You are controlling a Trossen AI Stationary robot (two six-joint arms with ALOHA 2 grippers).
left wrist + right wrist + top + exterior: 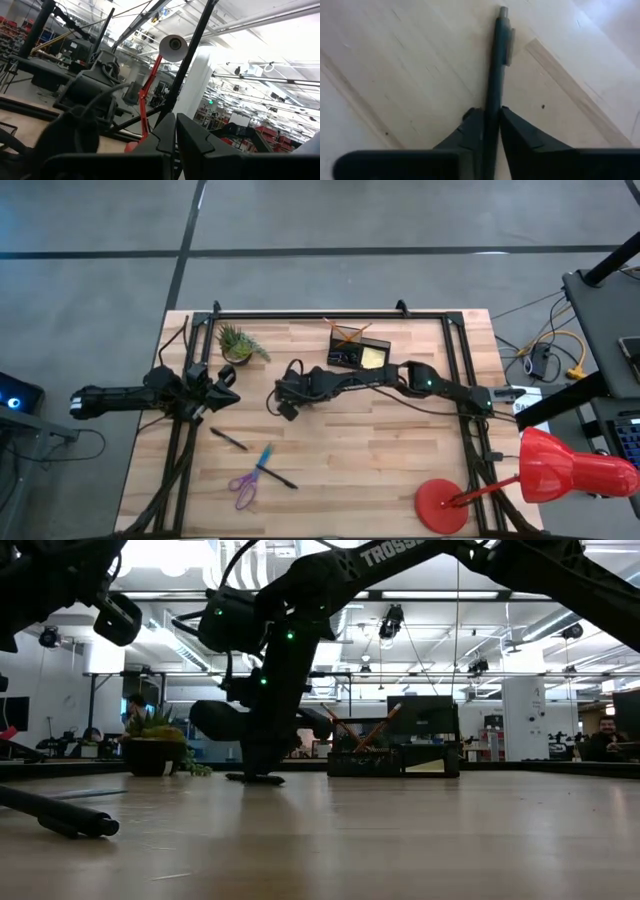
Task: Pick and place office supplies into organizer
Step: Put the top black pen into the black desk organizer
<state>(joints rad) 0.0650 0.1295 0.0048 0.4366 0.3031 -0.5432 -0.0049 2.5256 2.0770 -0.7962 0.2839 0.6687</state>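
My right gripper (491, 112) reaches to the middle of the table (285, 405) and is shut on a thin dark pen (495, 65) lying on the wood. The black organizer (358, 352) stands at the far middle, with orange pencils and a yellow pad in it. A black pen (228, 439), another black pen (282, 477) and purple-handled scissors (243, 488) lie flat near the front left. My left gripper (225, 385) waits shut at the table's left. My right gripper pinches the pen's barrel (491, 100) between its two fingers, some way back from the clip end (504, 20). The fingers come steeply from above and stand across the pen. The pen lies flat on the table; the fingers hide its other end.
A small green potted plant (238, 345) stands at the far left, close to my left gripper. A red desk lamp (540, 475) stands at the front right corner. Bare wood lies between my right gripper and the organizer.
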